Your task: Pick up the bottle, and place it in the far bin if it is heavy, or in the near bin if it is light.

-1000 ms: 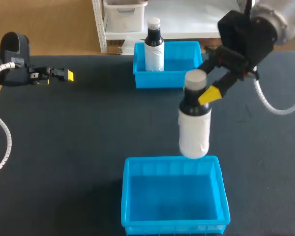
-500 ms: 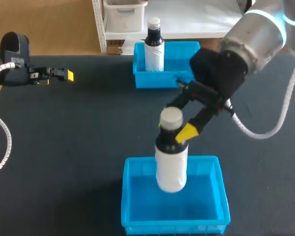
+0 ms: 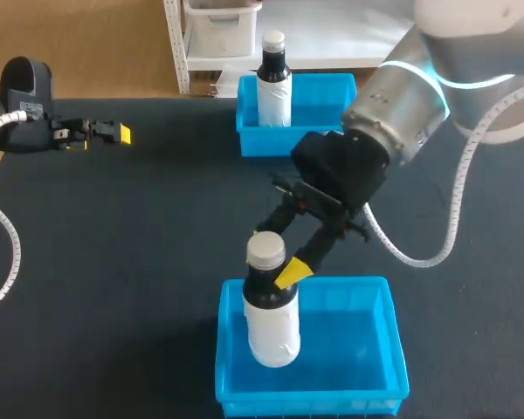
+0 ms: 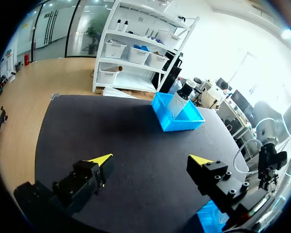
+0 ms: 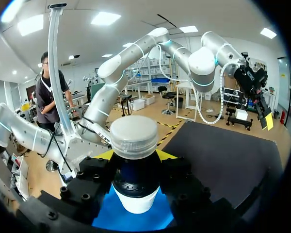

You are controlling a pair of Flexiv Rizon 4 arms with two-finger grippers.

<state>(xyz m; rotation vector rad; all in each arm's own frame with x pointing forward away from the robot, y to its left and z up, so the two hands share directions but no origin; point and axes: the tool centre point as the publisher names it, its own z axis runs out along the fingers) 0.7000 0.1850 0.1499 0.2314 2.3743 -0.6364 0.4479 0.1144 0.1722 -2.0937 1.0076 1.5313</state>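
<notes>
right gripper (image 3: 273, 267) grips bottle (image 3: 272, 327) neck | bottle low in near bin (image 3: 398, 351), perhaps touching | left gripper (image 4: 150, 160) spread

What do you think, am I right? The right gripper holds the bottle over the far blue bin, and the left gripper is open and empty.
Not quite: the head view shows the right gripper holding the bottle over the near bin, not the far bin. The left gripper is indeed open and empty.

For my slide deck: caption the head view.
Right gripper holds the white bottle by its neck over the near bin.
</notes>
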